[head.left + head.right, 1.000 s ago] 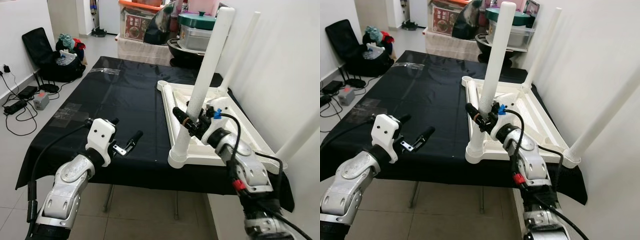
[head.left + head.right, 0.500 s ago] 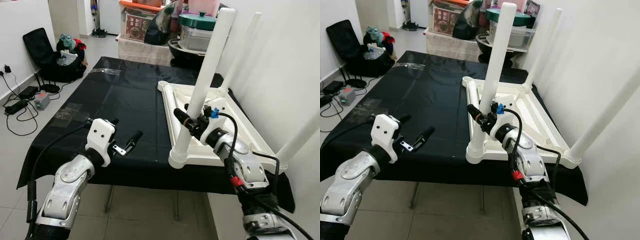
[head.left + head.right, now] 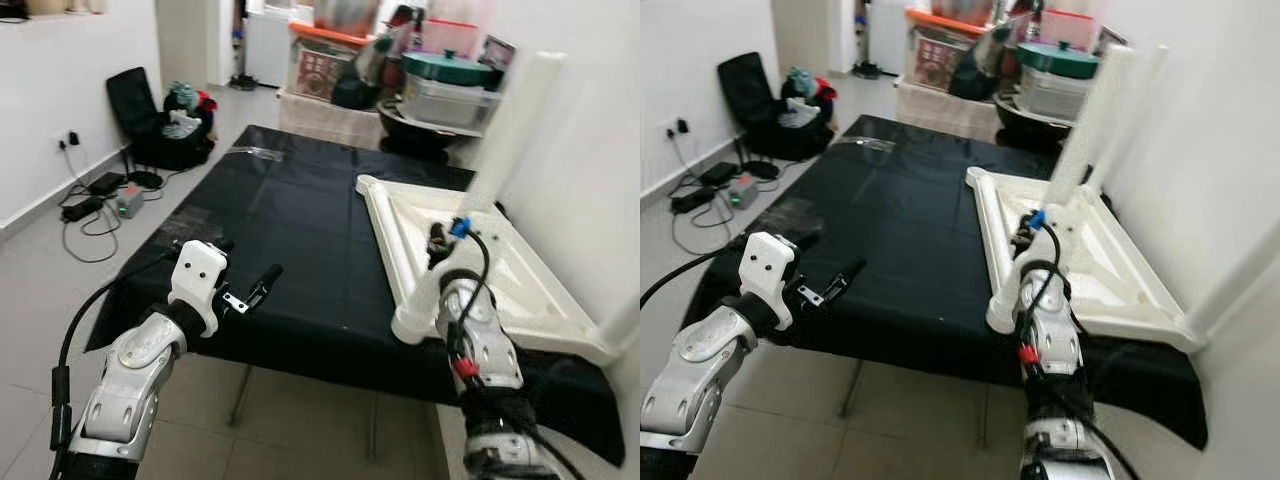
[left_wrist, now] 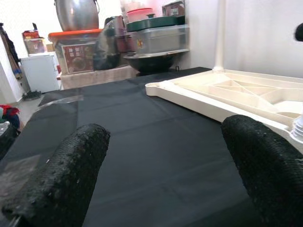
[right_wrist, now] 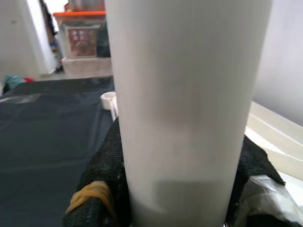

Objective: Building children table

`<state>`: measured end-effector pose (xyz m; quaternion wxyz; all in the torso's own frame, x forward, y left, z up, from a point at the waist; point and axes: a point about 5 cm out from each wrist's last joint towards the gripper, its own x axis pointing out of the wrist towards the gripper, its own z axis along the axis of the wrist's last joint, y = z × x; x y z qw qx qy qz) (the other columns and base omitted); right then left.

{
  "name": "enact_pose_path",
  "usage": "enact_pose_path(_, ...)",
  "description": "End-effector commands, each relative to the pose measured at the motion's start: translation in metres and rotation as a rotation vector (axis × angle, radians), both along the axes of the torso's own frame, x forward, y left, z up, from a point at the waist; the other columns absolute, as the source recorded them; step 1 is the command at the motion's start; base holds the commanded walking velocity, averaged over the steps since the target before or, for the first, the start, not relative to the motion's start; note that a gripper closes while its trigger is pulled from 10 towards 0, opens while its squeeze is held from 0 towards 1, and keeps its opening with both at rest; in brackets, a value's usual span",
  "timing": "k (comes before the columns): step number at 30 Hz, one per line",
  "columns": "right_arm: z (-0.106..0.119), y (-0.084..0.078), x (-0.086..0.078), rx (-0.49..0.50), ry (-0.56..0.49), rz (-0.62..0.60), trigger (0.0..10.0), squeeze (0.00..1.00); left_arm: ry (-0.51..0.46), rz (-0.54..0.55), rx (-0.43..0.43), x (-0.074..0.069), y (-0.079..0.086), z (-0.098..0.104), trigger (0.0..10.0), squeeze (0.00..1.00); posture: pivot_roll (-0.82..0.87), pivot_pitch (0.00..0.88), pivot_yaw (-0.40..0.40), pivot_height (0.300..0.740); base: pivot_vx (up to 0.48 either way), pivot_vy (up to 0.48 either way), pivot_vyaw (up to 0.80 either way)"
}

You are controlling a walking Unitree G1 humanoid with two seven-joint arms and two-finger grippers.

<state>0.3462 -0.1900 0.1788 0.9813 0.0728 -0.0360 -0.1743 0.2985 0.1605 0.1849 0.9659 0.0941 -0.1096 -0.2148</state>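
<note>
Your right gripper (image 5: 180, 189) clamps its textured black fingers (image 5: 102, 175) on the smooth white cylindrical table leg (image 3: 1087, 120), upright at the near corner of the overturned ribbed white plastic tabletop (image 3: 500, 270). Your left gripper (image 3: 250, 290), parted and empty, hovers over the black cloth-covered table (image 3: 290, 220) left of it. Storage boxes (image 3: 330, 70) stand beyond; tiled floor (image 3: 60, 260) lies below.

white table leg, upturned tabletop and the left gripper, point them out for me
white table leg (image 5: 187, 109), right wrist view, middle of its shaft between the right gripper's fingers.
upturned tabletop (image 3: 505, 262), left eye view, ribbed underside facing up.
left gripper (image 4: 165, 161), left wrist view, midway between its open fingertips.
</note>
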Motion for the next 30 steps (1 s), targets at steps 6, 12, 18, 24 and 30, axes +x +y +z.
enact_pose_path(6, -0.017, 0.003, -0.009, 0.021, 0.100, -0.032, 0.0, 0.00, 0.014, -0.025, -0.005, 0.002, -0.007, -0.002, 10.0, 0.00, 0.11, 0.000, -0.145, 0.740, 0.000, 0.000, 0.00)
enact_pose_path(12, -0.007, 0.016, 0.001, 0.051, 0.042, 0.076, 10.0, 0.89, 0.017, -0.024, -0.007, 0.001, -0.006, -0.004, 10.0, 0.00, 0.11, 0.000, -0.146, 0.740, 0.000, 0.000, 0.00)
enact_pose_path(18, 0.015, 0.016, 0.005, 0.085, -0.095, 0.151, 10.0, 1.00, 0.017, -0.019, -0.006, 0.001, -0.004, -0.003, 10.0, 0.00, 0.12, 0.000, -0.154, 0.740, 0.000, 0.000, 0.00)
enact_pose_path(24, 0.048, 0.032, 0.006, 0.031, -0.244, 0.565, 10.0, 0.00, 0.016, -0.021, -0.007, 0.001, -0.003, -0.003, 10.0, 0.00, 0.12, 0.000, -0.155, 0.740, 0.000, 0.000, 0.00)
enact_pose_path(30, 0.049, 0.050, 0.000, -0.110, -0.193, 0.932, 10.0, 0.00, 0.012, -0.022, -0.006, 0.002, -0.002, -0.002, 10.0, 0.00, 0.13, 0.000, -0.160, 0.740, 0.000, 0.000, 0.00)
